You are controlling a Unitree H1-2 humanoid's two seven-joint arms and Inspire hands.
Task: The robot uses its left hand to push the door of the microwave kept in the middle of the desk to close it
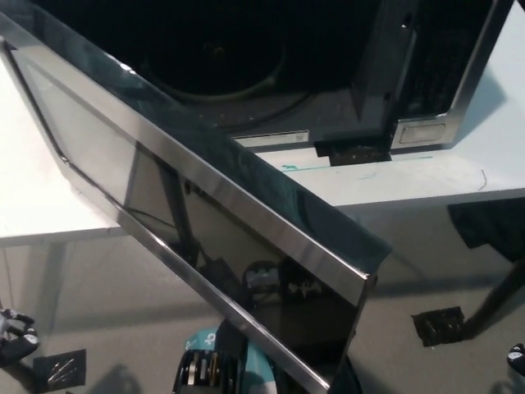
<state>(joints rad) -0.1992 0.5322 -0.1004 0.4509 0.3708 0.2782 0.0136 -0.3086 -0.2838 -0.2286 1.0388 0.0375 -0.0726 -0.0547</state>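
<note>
The microwave [328, 74] is seen mid-counter [426, 176] with its glossy, steel-edged glass door [205, 213] swung open, while the left robot hand [15, 332], grip undeterminable, is kept well apart.

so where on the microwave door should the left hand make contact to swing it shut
Push rather than grip: the microwave door is a flat glossy panel, open and slanting out over the desk edge. Best near its free end at the lower right, against the outer face, farthest from the hinge. The left hand sits at the lower left edge, apart from it.
</note>
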